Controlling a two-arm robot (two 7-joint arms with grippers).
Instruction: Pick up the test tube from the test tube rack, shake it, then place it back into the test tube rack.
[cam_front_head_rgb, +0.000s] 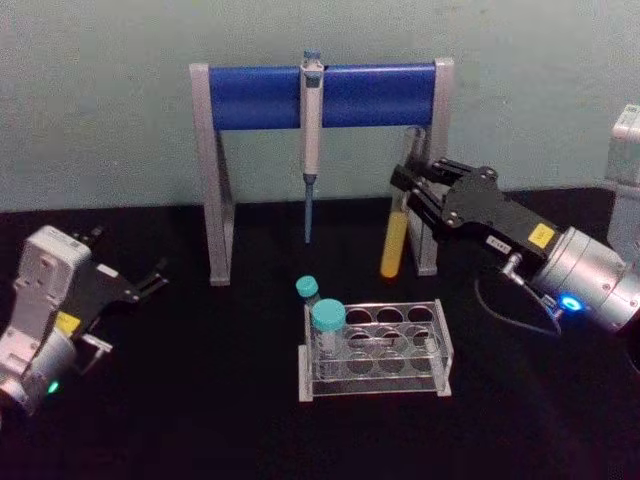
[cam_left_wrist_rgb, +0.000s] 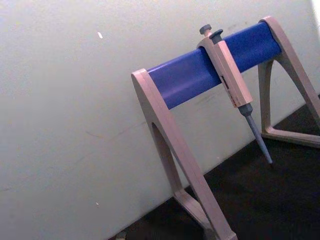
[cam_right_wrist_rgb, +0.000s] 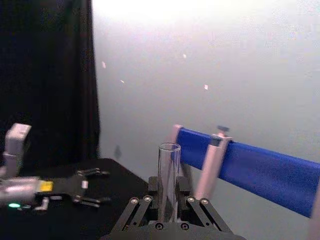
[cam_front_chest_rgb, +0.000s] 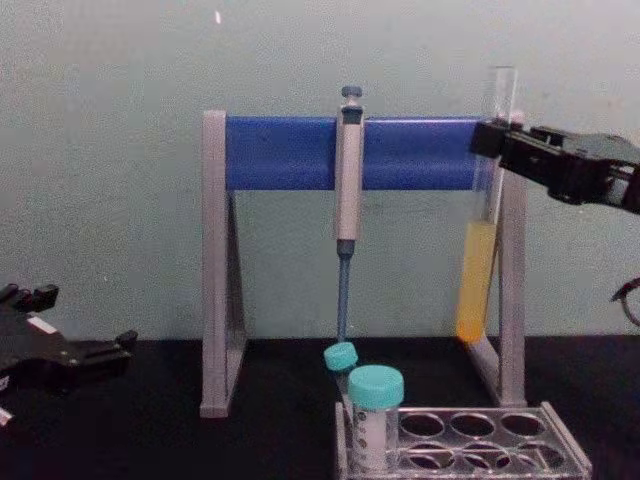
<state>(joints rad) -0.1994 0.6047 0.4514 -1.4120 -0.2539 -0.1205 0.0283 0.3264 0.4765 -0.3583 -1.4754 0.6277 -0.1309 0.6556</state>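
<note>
The right gripper (cam_front_head_rgb: 415, 190) is clamping the light, slick, breakable test tube (cam_front_head_rgb: 395, 245) near its open top, right of centre above the test tube rack (cam_front_head_rgb: 443, 350), probably needing gentle upper-glass pressure, while the left gripper (cam_front_head_rgb: 150, 280) is sitting spread at lower left.

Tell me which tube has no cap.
The long test tube with yellow liquid, held by the right gripper; the two shorter tubes have teal caps.

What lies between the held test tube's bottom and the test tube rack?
Only bare table, in the head view; the right gripper holds the test tube behind the test tube rack.
</note>
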